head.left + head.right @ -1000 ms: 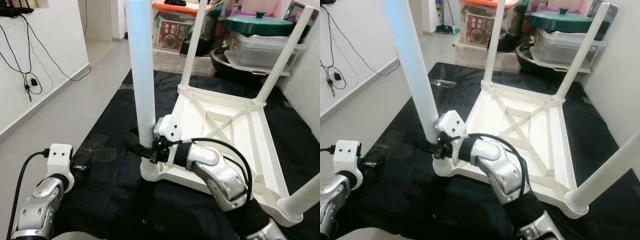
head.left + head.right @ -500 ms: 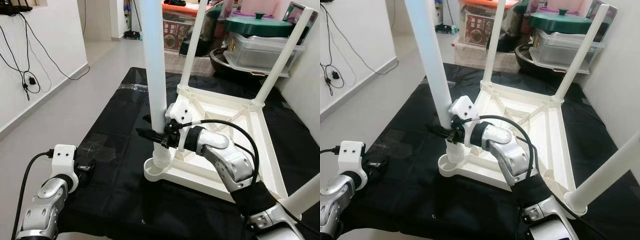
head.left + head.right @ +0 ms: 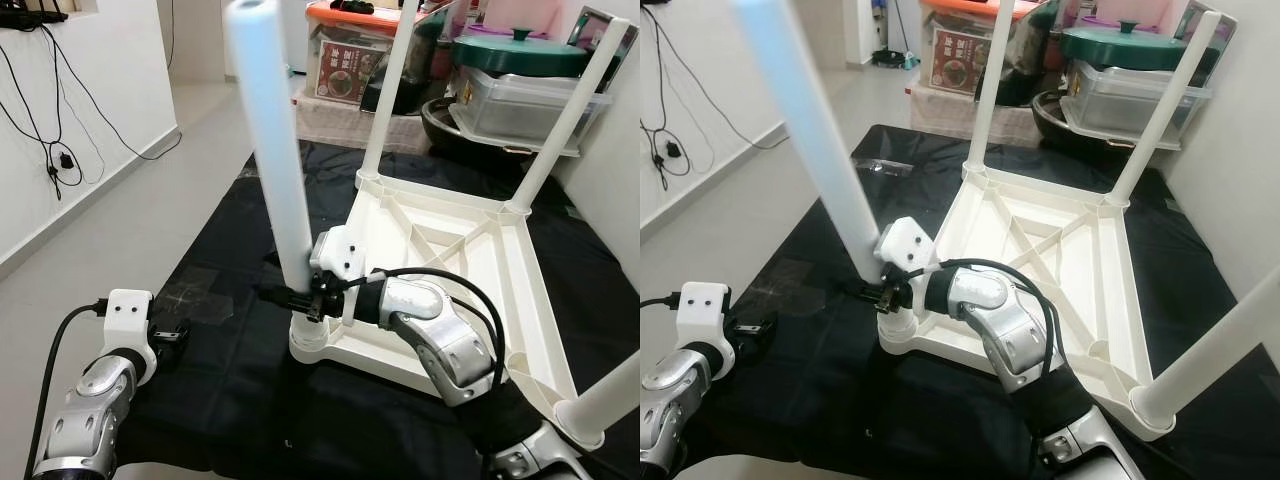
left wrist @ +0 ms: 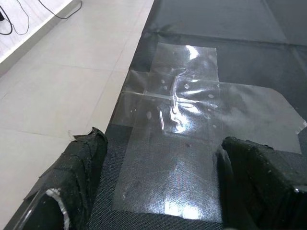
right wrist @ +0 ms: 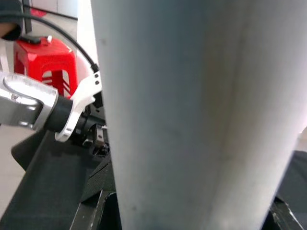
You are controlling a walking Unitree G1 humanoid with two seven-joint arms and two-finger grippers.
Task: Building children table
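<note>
White plastic children's table (image 3: 470,262) lies upside down on the black mat (image 3: 235,240), underside ribs showing, with three round white legs standing up from its corners. And at the near-left corner, the fourth white tube leg (image 3: 268,160) sits with its foot at the round corner socket (image 3: 318,345), leaning away from upright, its top tipped toward the robot's left. The right gripper (image 3: 292,297) is clamped around that leg low down, just above the socket, black fingers pinched on either side of the tube; the right wrist view has the pale tube pressed up close between them. The left gripper (image 4: 158,191) hovers low over the mat's near-left edge, fingers (image 4: 79,167) spread wide with nothing between them, a patch of clear tape (image 4: 192,124) on the mat beneath. Behind the table stand a green-lidded pot (image 3: 515,45) on stacked clear storage boxes (image 3: 520,100) and a cardboard box (image 3: 345,65).
</note>
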